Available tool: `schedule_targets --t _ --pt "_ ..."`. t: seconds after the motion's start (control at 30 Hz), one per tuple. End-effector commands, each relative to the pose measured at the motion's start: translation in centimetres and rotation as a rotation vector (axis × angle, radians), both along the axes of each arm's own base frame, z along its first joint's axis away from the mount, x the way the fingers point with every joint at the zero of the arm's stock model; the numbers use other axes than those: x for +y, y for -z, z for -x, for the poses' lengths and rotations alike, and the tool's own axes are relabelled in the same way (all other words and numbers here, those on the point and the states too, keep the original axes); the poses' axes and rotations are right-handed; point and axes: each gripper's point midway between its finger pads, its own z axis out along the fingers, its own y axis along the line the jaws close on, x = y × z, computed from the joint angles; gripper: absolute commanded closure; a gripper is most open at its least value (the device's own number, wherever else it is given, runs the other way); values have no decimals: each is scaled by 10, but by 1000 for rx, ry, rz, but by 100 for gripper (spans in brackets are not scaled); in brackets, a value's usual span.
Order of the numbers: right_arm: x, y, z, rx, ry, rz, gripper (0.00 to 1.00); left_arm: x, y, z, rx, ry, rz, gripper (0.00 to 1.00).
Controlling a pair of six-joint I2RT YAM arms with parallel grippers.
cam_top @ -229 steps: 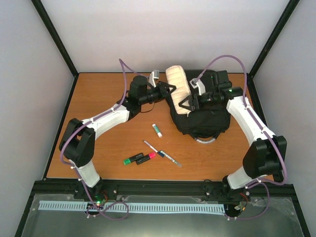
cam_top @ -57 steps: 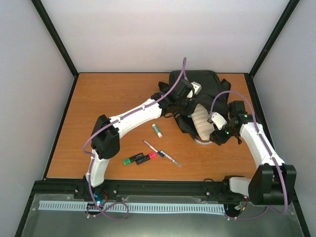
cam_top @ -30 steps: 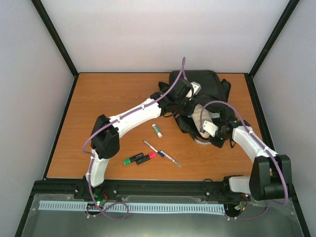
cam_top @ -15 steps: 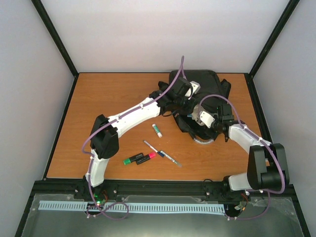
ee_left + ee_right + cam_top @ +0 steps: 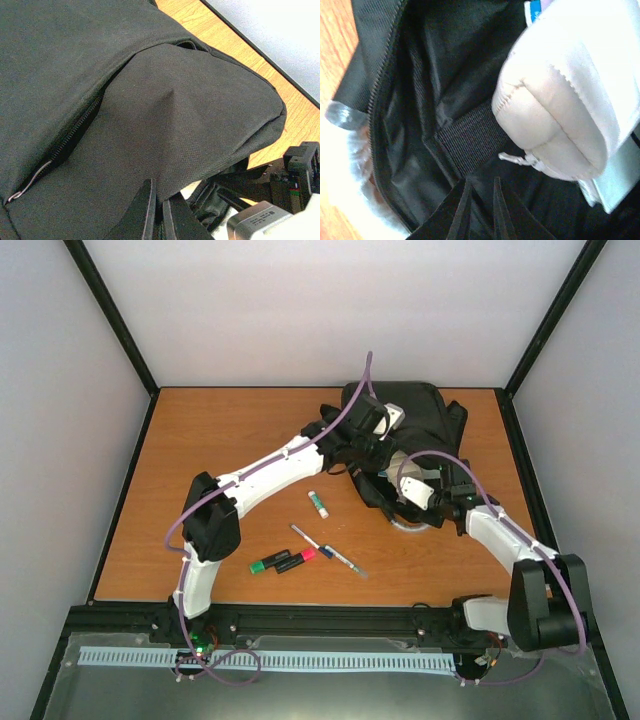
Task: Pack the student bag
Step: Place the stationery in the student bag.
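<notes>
From above, we see the bag lying at the table's far right, both arms reaching into it; pens lie loose nearer us.

In the left wrist view, our left gripper pinches a fold of the bag's limp, black fabric; that rim is where we'd hold.

In the right wrist view, our right gripper sits inside the mouth below the cream case, fingers nearly together on nothing we can see.

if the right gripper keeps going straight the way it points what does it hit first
Most likely the black lining inside the student bag. The right gripper points into the open compartment, with the cream pencil case just off to one side. Depth is unclear.
</notes>
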Motion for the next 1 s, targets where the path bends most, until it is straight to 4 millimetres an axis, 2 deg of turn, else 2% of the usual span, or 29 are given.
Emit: schedule_targets --t 0.0,0.17,0.33,0.37,0.57,0.83,0.97 --pt "-10 -6 0 -88 -87 152 85 0 -71 0 -102 18 101 99" --pt "-7 -11 -15 -176 -144 238 89 -3 -73 1 -94 33 106 99" --pt "-2 -5 -33 -218 -168 314 90 -8 -70 4 -68 55 109 99" --pt "7 -5 -36 -230 -187 317 90 -9 -70 4 -66 57 108 99" --pt "25 1 -57 -288 -206 312 90 -11 -65 6 -49 75 104 99" --pt "50 -21 -98 -428 -108 251 90 -14 -56 11 -12 96 94 99" --pt "55 -32 -111 -474 -71 223 89 -12 -55 12 -6 100 88 99"
